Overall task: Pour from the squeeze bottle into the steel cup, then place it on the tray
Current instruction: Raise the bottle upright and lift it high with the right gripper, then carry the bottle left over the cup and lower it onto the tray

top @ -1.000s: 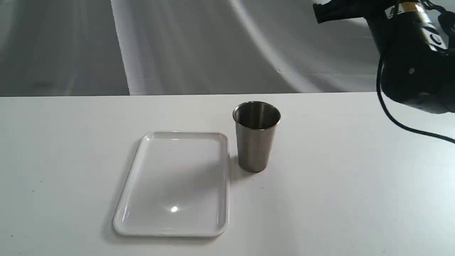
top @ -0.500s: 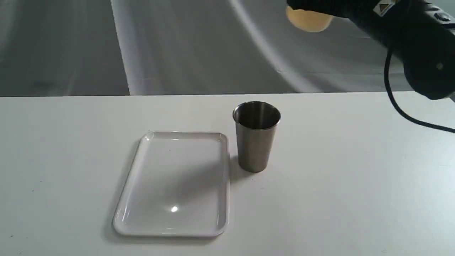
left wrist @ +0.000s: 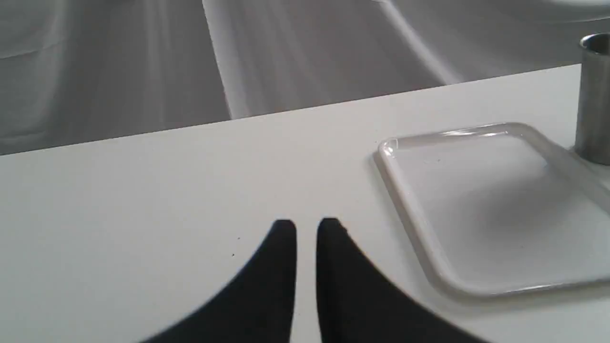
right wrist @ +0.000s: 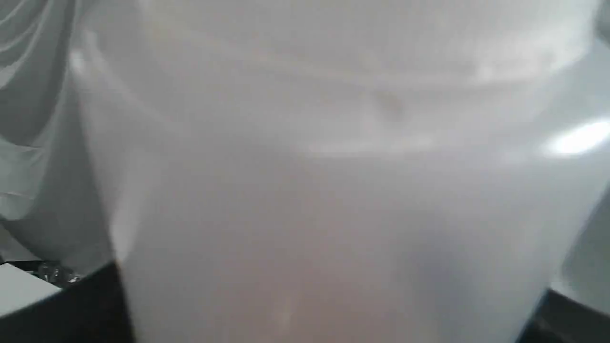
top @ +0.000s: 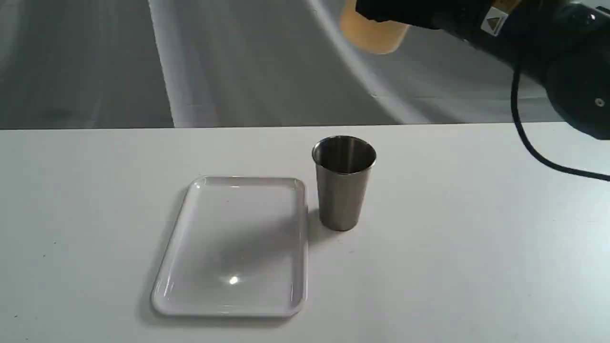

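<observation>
The steel cup (top: 344,181) stands upright on the white table, just right of the tray's far right corner. The white tray (top: 236,247) lies flat with nothing on it. High above the cup and a little to its right, my right gripper (top: 383,12) is shut on the squeeze bottle (top: 371,34); only the bottle's amber lower end shows below the black fingers. The bottle's whitish body (right wrist: 324,181) fills the right wrist view, and its nozzle is hidden. My left gripper (left wrist: 306,228) hovers low over the table left of the tray (left wrist: 481,209), shut on nothing.
The right arm's black body (top: 562,57) and its cable (top: 529,143) hang over the table's far right. A grey draped cloth (top: 238,62) forms the backdrop behind the table's far edge. The cup's side (left wrist: 593,100) shows at the edge of the left wrist view.
The right arm has swung leftward along the top of the exterior view. The bottle's amber end has come into sight and moved left, toward the space above the cup. Cup and tray have not moved.
</observation>
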